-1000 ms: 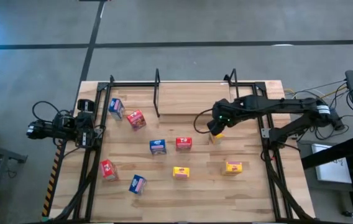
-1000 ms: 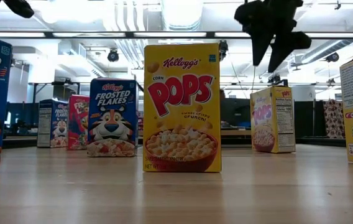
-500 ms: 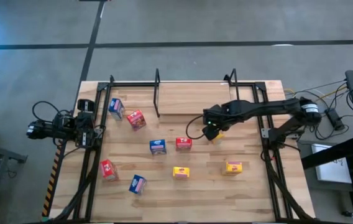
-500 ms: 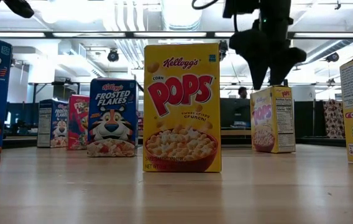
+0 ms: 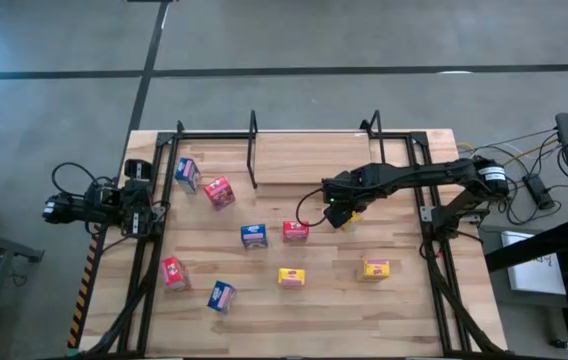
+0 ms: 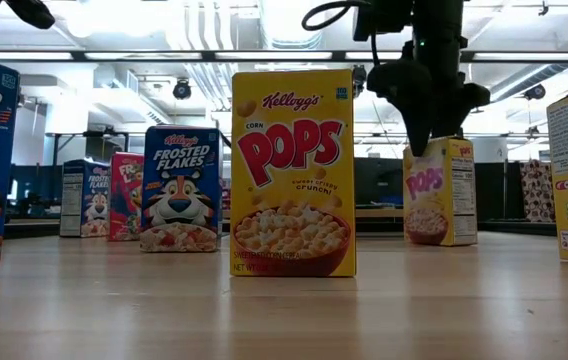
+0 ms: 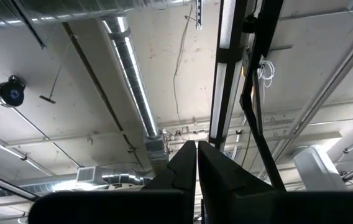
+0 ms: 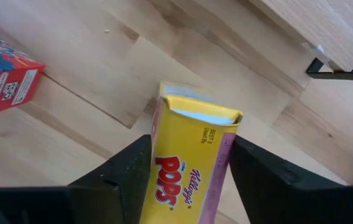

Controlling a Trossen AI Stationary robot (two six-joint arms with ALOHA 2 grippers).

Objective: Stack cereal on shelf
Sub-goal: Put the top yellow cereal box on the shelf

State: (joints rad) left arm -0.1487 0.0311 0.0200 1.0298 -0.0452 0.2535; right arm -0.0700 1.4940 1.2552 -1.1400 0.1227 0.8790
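Dark and folded, the left gripper (image 7: 196,163) is waiting off the table's left edge, fingers pressed together, holding nothing. Blue and red boxes are lying scattered across the left half of the table (image 5: 404,295). Right of centre, the right gripper (image 5: 341,211) is straddling a yellow Pops box (image 8: 189,162), one finger at each side face; contact cannot be confirmed. This box is standing on the table just in front of the shelf (image 5: 314,160), its top flap pale, its label reading along its length. Two more yellow boxes are sitting nearer the front edge.
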